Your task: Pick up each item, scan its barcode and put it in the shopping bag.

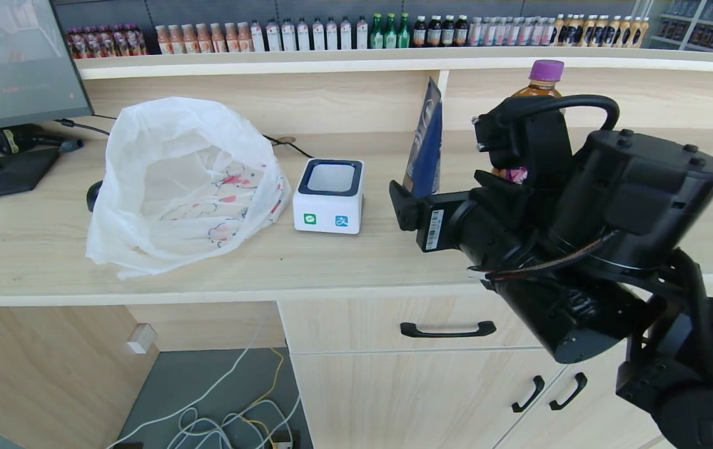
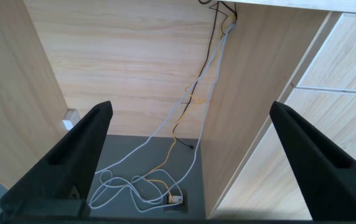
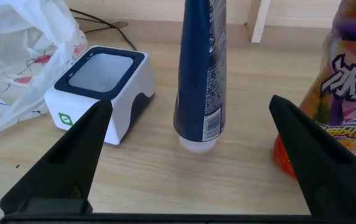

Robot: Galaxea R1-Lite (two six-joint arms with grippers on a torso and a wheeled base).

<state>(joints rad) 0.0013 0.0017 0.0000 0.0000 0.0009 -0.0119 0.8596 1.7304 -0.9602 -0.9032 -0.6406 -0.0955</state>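
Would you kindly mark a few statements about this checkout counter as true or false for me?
1. The blue tube stands upright on the counter. True.
2. The right gripper is shut on the bottle. False: it is open and empty, with the tube and bottle ahead of it.
3. The scanner sits between the shopping bag and the tube. True.
4. The bottle's cap is green. False: it is purple.
5. The left gripper is over the counter. False: it is open, below the counter, facing loose cables.
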